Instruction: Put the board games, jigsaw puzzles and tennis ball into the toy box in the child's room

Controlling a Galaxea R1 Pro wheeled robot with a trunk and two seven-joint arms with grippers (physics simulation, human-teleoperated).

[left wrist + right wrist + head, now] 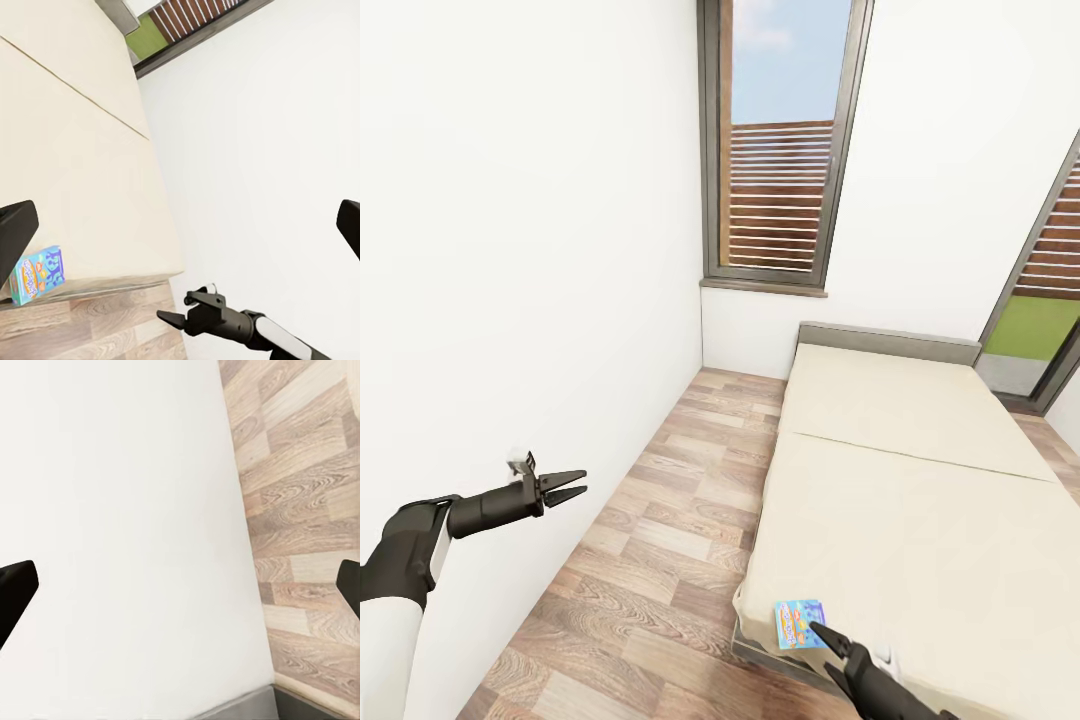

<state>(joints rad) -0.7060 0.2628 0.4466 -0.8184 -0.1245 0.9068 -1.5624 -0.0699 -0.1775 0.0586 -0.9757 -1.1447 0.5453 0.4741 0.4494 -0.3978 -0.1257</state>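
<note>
No readable text anywhere. Only printed item is the small blue game box [799, 623] at the near corner of the bed [920, 480]; its face has an orange-and-white logo patch and white lettering on blue, too small and blurred to make out in the head view. Left wrist view shows the same box [38, 274], lettering still illegible. No numbers, labels or signs legible elsewhere
</note>
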